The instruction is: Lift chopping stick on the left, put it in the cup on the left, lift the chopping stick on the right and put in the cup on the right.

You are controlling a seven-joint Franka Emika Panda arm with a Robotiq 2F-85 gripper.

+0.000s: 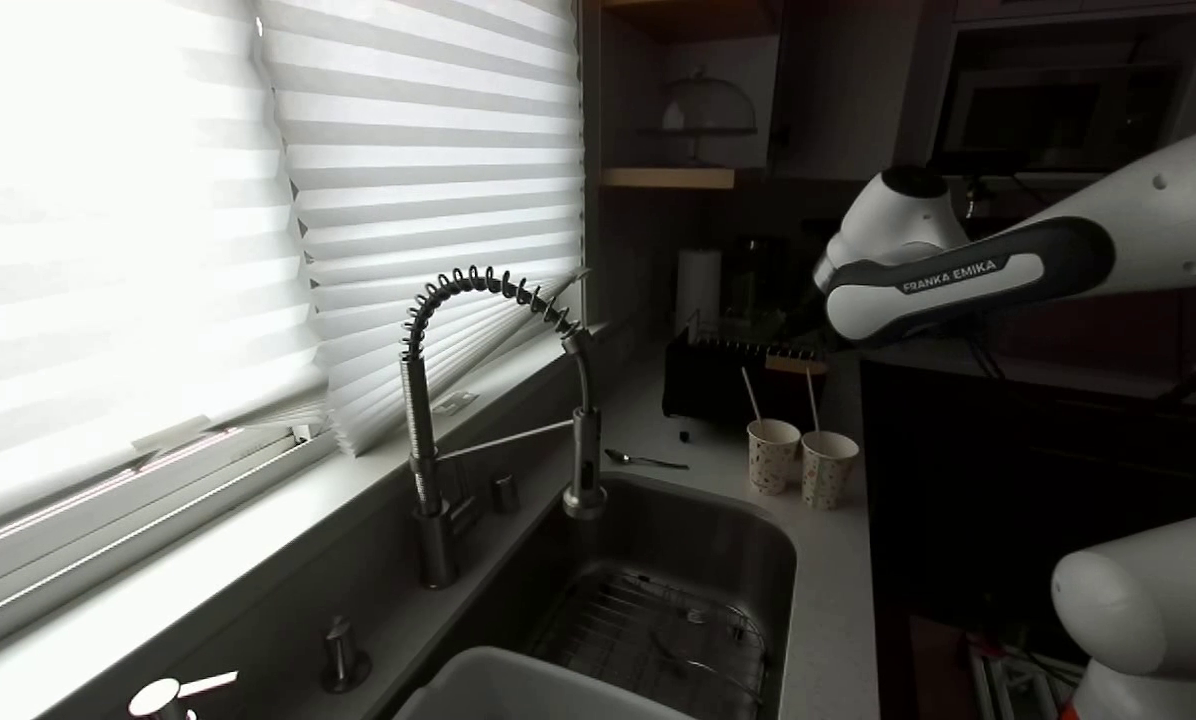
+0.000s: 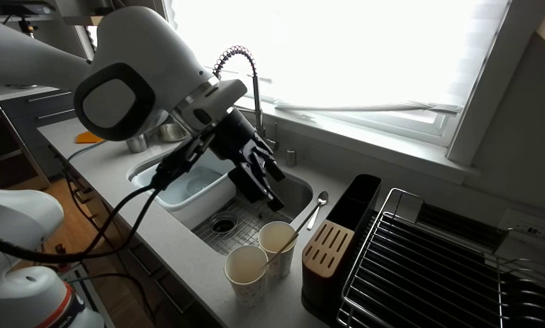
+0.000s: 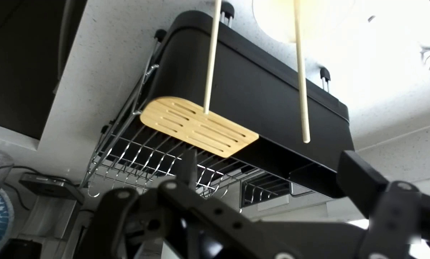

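Note:
Two speckled paper cups stand side by side on the counter, the left cup [image 1: 773, 470] and the right cup [image 1: 826, 480] in an exterior view. A thin chopping stick [image 1: 751, 393] leans in the left one, and another chopping stick [image 1: 812, 398] leans in the right one. Over the sink, above and beside the cups, my gripper [image 2: 275, 187] hangs open with nothing held. In the wrist view both sticks point toward the gripper [image 3: 272, 172], the nearer-left stick [image 3: 212, 57] and the right stick [image 3: 302, 79], apart from its fingers. One pale cup [image 3: 279, 21] shows only partly there.
Behind the cups stands a black utensil holder with a slotted wooden top [image 2: 327, 248], next to a wire dish rack [image 2: 418, 259]. A spoon [image 2: 322, 197] lies by the sink [image 2: 300, 196]. A spring faucet [image 1: 418, 420] rises beside it, and a white basin [image 2: 208, 205] sits in it.

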